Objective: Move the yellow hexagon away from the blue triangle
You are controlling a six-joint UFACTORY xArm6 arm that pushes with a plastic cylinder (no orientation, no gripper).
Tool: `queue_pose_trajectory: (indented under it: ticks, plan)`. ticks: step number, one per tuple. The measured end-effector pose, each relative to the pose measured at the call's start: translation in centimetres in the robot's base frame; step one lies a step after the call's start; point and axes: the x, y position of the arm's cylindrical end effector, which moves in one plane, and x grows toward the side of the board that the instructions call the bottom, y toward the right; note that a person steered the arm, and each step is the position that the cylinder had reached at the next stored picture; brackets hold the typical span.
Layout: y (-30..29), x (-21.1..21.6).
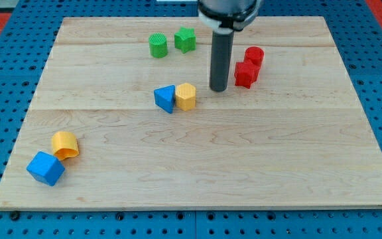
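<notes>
The yellow hexagon (186, 96) sits near the board's middle, touching the right side of the blue triangle (166, 98). My tip (218, 89) is at the end of the dark rod, a short way to the right of the yellow hexagon and slightly above it in the view, with a small gap between them.
A red block (245, 74) and a red cylinder (254, 56) lie just right of the rod. A green cylinder (158, 46) and a green block (185, 40) sit near the top. A yellow half-round block (65, 144) and a blue cube (46, 168) lie at the bottom left.
</notes>
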Motion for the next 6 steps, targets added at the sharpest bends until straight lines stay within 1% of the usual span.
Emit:
queue_pose_trajectory:
  ticks: [1,2,3,4,5,6]
  plan:
    - [-1.8,4.7]
    - [-3.5,0.2]
    - [-5.6,-2.0]
    - [-12.9,-3.1]
    - [-11.0,-5.2]
    - [-8.9,-8.4]
